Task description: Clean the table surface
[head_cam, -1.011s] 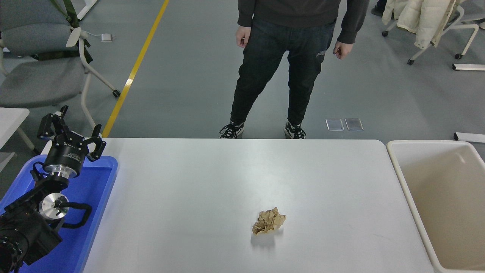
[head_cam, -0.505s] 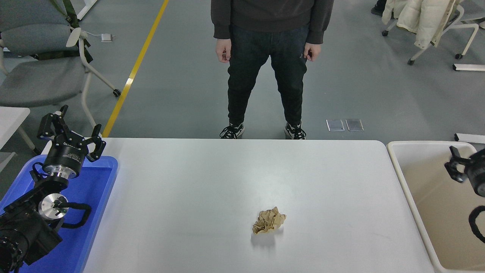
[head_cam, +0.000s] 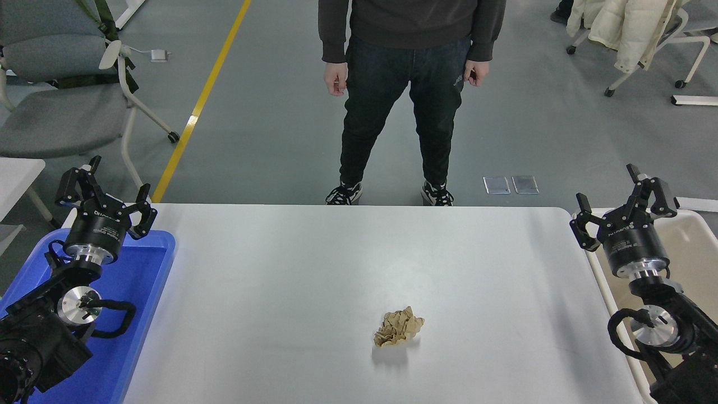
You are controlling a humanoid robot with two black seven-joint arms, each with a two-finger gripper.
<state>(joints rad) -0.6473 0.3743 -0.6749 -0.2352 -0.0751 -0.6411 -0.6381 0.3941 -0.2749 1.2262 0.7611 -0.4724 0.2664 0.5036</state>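
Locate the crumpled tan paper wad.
Head view: the crumpled tan paper wad lies on the white table surface, right of centre near the front, apart from both grippers.

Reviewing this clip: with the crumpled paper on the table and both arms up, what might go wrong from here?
The right end effector, open, hovers over the cream bin edge, well away from the crumpled brown paper; a long reach might miss or nudge the light wad across the table surface. A person stands close to the far edge, so a wide swing could come near them. The left end effector sits over the blue tray.
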